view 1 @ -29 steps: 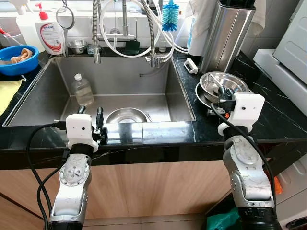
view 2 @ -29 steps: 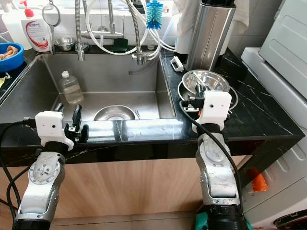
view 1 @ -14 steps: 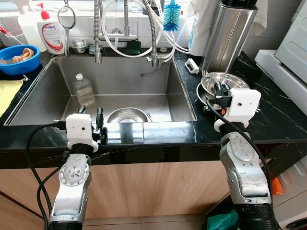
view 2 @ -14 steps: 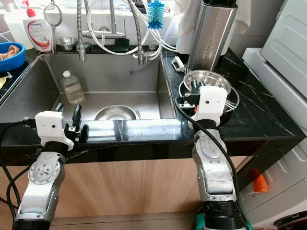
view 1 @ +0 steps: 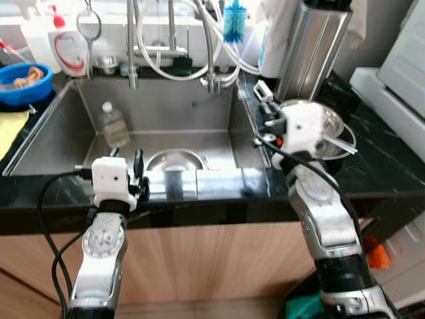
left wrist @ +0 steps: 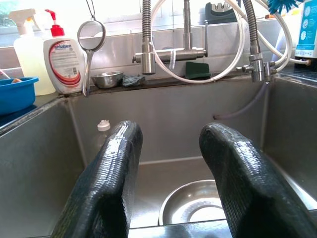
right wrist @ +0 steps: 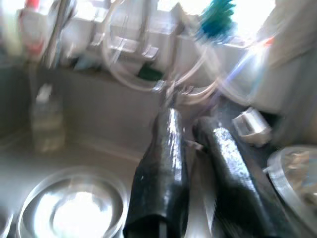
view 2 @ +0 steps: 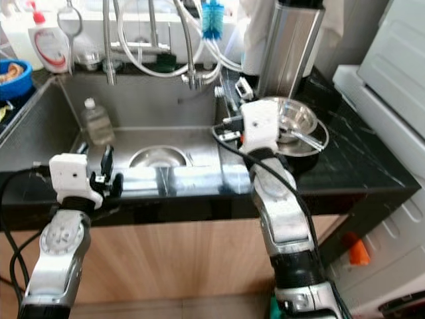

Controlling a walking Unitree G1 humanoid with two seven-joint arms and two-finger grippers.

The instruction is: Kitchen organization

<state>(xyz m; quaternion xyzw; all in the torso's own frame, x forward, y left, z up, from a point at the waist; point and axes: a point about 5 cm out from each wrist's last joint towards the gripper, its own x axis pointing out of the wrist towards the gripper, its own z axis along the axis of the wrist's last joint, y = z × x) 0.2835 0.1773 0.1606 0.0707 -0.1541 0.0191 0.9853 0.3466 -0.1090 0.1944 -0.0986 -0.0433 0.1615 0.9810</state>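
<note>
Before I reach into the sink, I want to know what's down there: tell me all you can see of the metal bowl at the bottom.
The bowl is round, shiny steel with a thin rim. It sits upright, mouth up, on the sink floor near the front wall, about midway across. It looks empty, with bright glare inside. A clear plastic bottle stands apart from it on the robot's left. Neither tool touches it; the left tool hovers open at the sink's front edge.
</note>
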